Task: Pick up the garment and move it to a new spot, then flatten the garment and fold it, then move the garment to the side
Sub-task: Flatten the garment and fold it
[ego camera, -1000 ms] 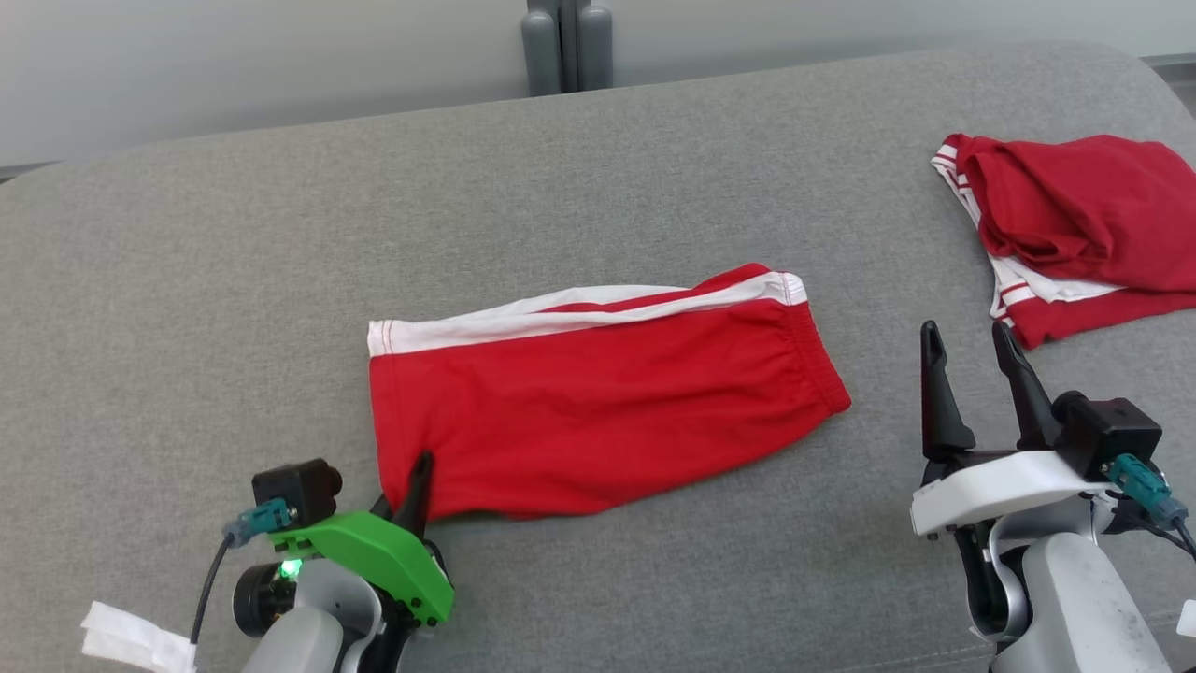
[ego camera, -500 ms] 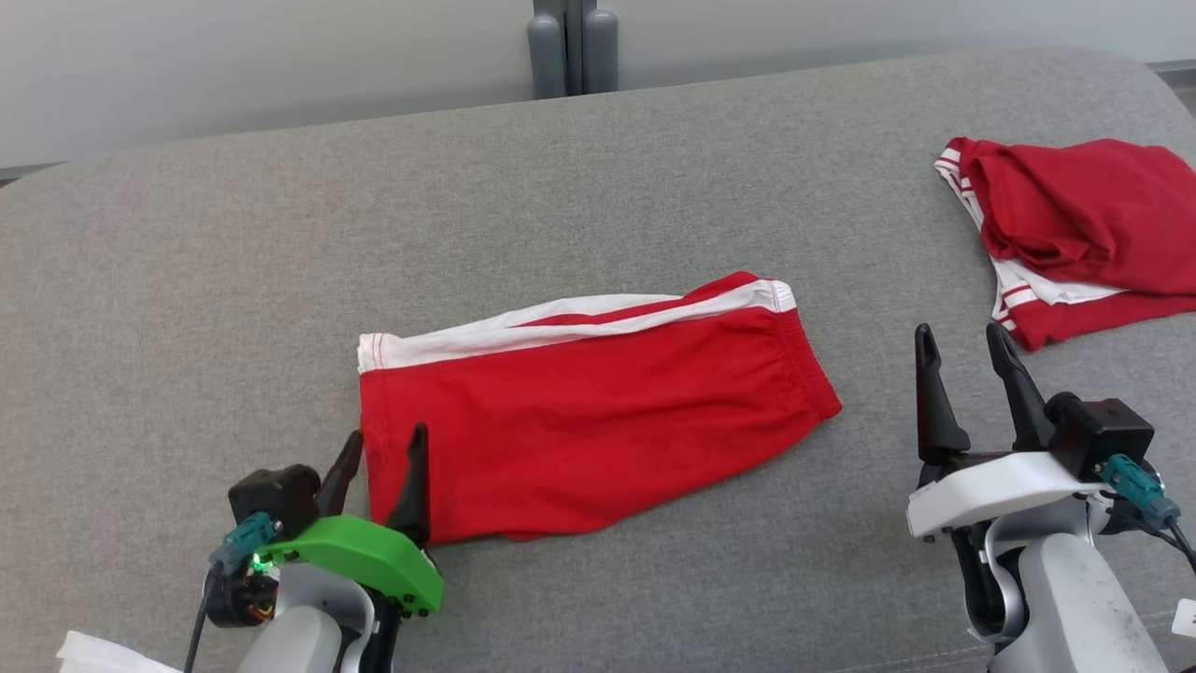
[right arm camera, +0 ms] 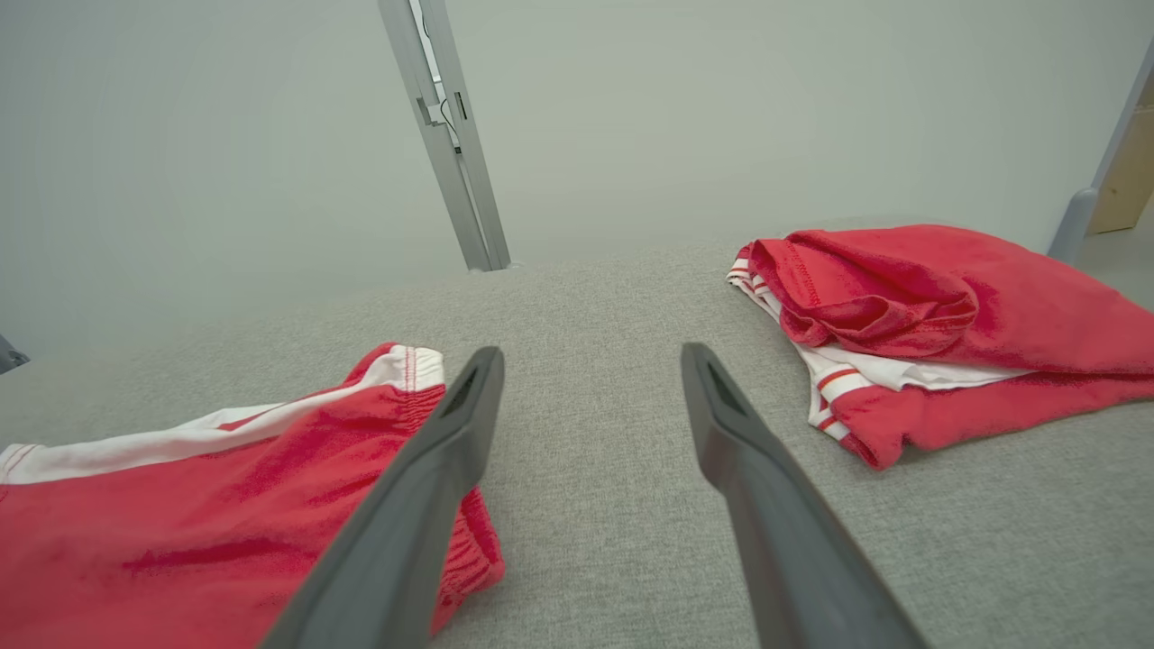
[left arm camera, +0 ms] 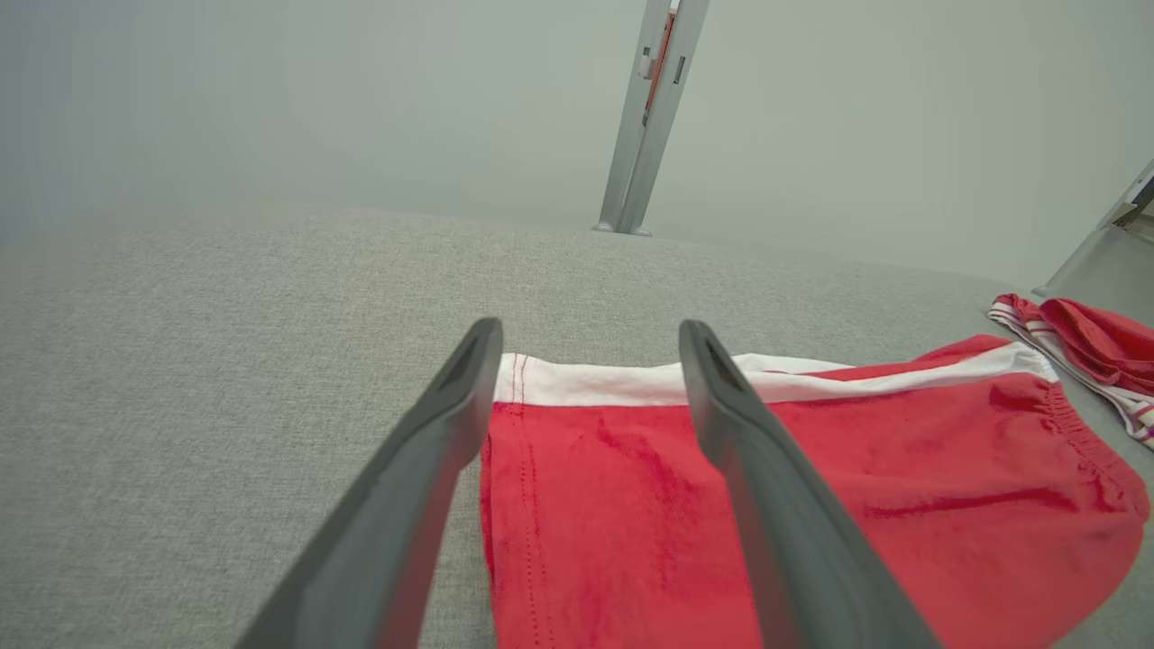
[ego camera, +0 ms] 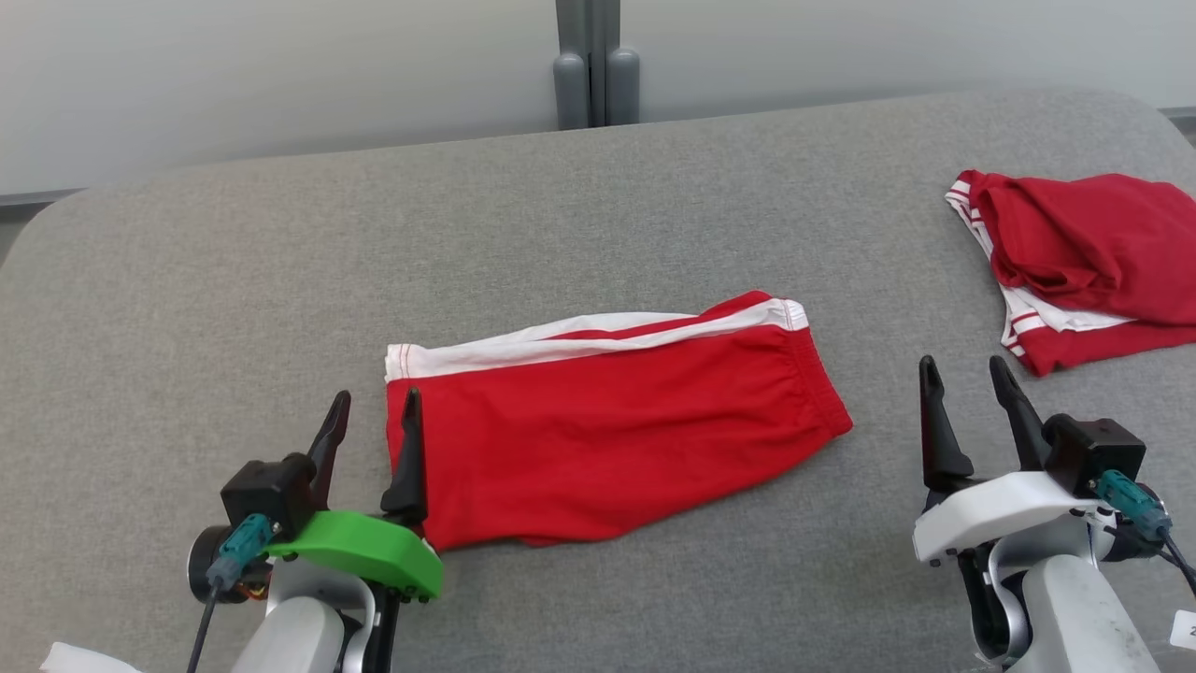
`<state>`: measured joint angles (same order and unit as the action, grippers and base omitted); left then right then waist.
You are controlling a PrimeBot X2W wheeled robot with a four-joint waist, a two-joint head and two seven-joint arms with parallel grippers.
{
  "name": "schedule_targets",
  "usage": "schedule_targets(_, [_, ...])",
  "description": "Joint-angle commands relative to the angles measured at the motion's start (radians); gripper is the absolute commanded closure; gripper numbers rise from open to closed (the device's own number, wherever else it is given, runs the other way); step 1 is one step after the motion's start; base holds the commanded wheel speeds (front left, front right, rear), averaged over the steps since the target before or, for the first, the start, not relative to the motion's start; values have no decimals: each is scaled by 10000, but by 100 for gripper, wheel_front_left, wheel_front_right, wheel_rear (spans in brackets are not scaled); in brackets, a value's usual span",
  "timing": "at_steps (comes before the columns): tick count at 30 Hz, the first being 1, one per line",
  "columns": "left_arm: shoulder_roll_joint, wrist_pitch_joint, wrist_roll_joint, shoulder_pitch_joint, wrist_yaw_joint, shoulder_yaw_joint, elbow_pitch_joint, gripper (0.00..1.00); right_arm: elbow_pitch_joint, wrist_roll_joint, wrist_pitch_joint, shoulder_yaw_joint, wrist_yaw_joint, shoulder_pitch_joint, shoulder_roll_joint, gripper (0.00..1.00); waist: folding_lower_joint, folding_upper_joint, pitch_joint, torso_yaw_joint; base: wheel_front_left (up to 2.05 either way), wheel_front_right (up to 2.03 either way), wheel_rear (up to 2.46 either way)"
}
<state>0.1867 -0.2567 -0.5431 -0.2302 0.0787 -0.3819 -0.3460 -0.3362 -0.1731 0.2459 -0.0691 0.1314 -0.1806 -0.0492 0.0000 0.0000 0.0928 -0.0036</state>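
The left pincer [ego camera: 377,400] sits at 7 o'clock in the head view with its two fingers spread wide and nothing between them. Its inner finger lines up with the hem edge of the garment [ego camera: 607,421]; whether it touches the cloth I cannot tell. The right pincer [ego camera: 961,365] hovers at 4 o'clock, equally wide and empty, just off the garment's gathered waistband end.

The garment, red shorts with a white side stripe, lies flat at the middle of the grey fabric-covered bench [ego camera: 234,280]. Its hem is toward 9 o'clock, its waistband toward 3 o'clock and its stripe along the 12 o'clock edge. A second red garment [ego camera: 1093,243] lies bunched at 2 o'clock, well apart.

The cloth looks thin, light and limp, so it will probably sag and crease wherever it is unsupported and drag slightly on the textured cover. The best holds are likely the two end corners, at the stitched hem and the thicker elastic waistband. Pinching through all layers there should keep the layers from sliding apart.
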Motion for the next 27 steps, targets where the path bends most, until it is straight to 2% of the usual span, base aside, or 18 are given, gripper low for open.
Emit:
schedule_targets(1, [23, -56, 110, 237, 69, 103, 128, 0, -69, 66, -102, 10, -17, 158, -30, 0, 0, 0, -186, 213, 0, 0, 0])
schedule_targets(8, [-65, -86, 179, 809, 269, 508, 708, 0, -288, 148, -678, 106, -17, 99, -29, 0, 0, 0, -279, 683, 0, 0, 0])
schedule_targets(12, [-205, -82, 244, 1183, 336, 823, 1076, 0, -664, 336, -1562, 275, -17, -199, -32, 0, 0, 0, -204, 978, 0, 0, 0])
schedule_targets(20, [-454, -85, 447, 1547, 202, 1034, 1313, 0, -1693, 650, -3015, 109, -17, -829, -207, 0, 0, 0, 30, 1546, 0, 0, 0])
schedule_targets(26, [-604, -86, 623, 1582, 117, 1123, 1265, 0, -2597, 257, -3787, 72, -17, -1144, -338, 0, 0, 0, 126, 1831, 0, 0, 0])
schedule_targets(27, [-615, -86, 645, 1593, 120, 1136, 1254, 0, -2659, 160, -3805, 83, -17, -1151, -332, 13, 0, 0, 134, 1849, 0, 0, 0])
